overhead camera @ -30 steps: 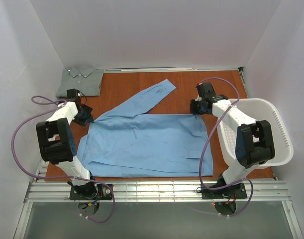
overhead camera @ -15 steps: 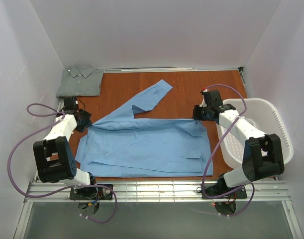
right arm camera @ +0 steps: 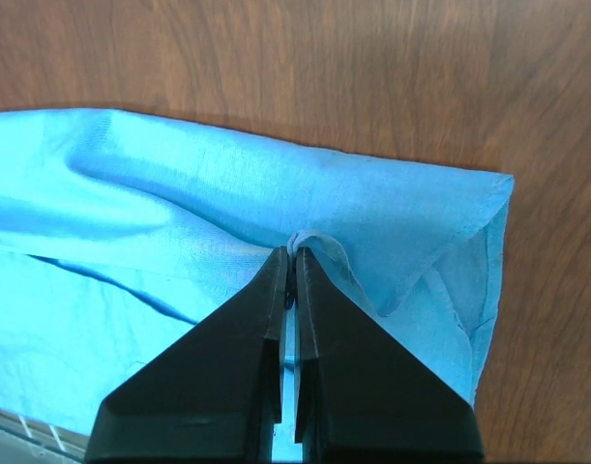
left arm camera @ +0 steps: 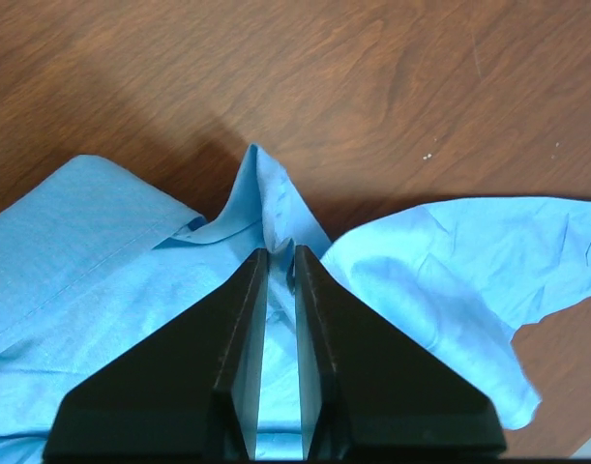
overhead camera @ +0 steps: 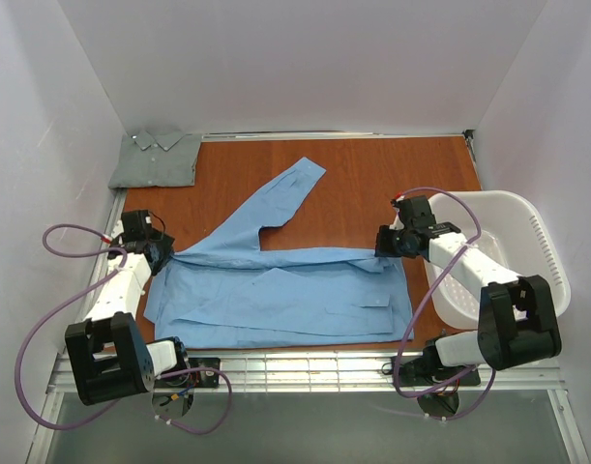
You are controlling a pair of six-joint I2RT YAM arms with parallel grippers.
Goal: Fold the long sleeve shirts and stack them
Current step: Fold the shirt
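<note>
The light blue shirt (overhead camera: 285, 295) lies spread on the wooden table, its far edge folded toward the near side, one sleeve (overhead camera: 280, 193) stretching up to the far middle. My left gripper (overhead camera: 162, 253) is shut on a pinch of the shirt's far left edge (left arm camera: 276, 208). My right gripper (overhead camera: 382, 242) is shut on a pinch of its far right edge (right arm camera: 372, 208). The grey-green shirt (overhead camera: 158, 159) lies folded at the far left corner.
A white plastic laundry basket (overhead camera: 546, 261) stands at the right edge, close beside my right arm. Bare wood of the table (overhead camera: 392, 179) shows beyond the shirt. White walls enclose three sides. A metal rail (overhead camera: 305, 367) runs along the near edge.
Both grippers have pulled the blue shirt's far edge toward the near side, folding the body over itself. The sleeve has slid nearer and left. The grey-green shirt has not moved.
</note>
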